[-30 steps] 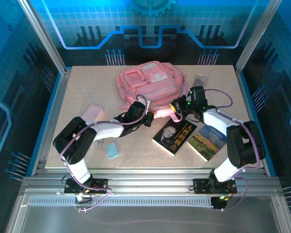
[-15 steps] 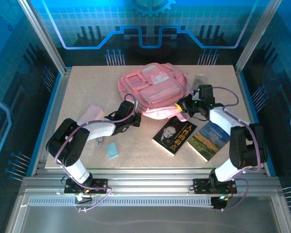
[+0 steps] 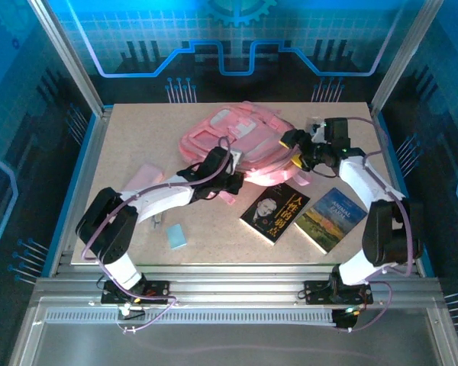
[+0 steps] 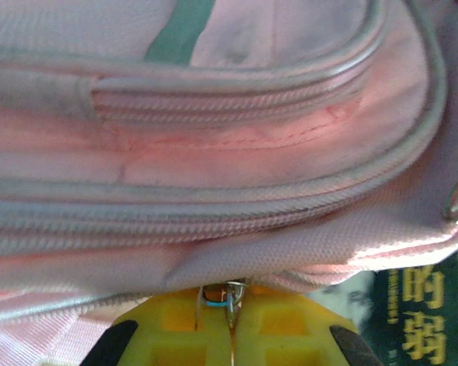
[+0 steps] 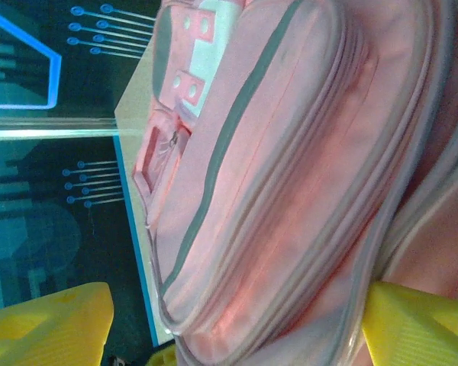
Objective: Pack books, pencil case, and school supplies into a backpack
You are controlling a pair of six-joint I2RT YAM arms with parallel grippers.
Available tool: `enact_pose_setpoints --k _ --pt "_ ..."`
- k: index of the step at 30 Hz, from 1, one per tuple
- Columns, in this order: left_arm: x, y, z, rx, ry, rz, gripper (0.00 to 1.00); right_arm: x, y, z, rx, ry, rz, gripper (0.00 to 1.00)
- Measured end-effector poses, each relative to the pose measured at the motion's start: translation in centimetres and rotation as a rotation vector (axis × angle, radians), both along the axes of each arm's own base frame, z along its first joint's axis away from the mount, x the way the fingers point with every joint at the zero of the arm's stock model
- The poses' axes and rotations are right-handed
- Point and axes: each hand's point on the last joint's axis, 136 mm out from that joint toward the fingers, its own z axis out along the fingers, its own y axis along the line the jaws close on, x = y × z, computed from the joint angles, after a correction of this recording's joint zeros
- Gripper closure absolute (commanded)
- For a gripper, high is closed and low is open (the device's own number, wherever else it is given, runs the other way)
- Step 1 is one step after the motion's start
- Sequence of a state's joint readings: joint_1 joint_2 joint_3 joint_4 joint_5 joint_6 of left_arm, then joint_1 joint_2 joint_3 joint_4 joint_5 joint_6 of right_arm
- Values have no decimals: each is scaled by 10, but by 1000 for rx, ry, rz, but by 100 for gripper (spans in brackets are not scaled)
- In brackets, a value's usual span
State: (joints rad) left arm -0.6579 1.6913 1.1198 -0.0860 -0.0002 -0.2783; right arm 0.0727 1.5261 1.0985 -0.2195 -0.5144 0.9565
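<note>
Table point(image 3: 130, 145) had a beige speckled top, blue-trimmed at left and right edges. Aluminium rails point(image 3: 229, 286) ran along the near edge. Back wall point(image 3: 237, 38) glowed blue with circuit patterning (gear motif top centre). Side panels were darker.

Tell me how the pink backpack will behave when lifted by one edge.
Probably floppy: the backpack is soft, creased fabric in the left wrist view, so it should sag. Pushed, its lumpy shape would likely bunch rather than slide.

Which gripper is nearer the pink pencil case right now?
Left. The left gripper is at the backpack's near edge, to the right of the pencil case; the right gripper is farther off, at the backpack's right side.
</note>
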Motion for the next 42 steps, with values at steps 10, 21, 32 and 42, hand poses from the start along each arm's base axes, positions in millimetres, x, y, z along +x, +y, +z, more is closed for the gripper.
enact_pose_setpoints --k 10,21,32,42 --pt "0 -22 3 -25 20 -52 100 -44 23 -22 69 85 41 59" --pt "-8 22 -45 47 53 49 100 -35 35 -44 77 125 48 100" --pt "36 127 -64 106 103 415 100 -34 69 -37 61 88 128 100" --pt "66 207 -51 253 90 725 1 2 159 -43 77 70 269 88"
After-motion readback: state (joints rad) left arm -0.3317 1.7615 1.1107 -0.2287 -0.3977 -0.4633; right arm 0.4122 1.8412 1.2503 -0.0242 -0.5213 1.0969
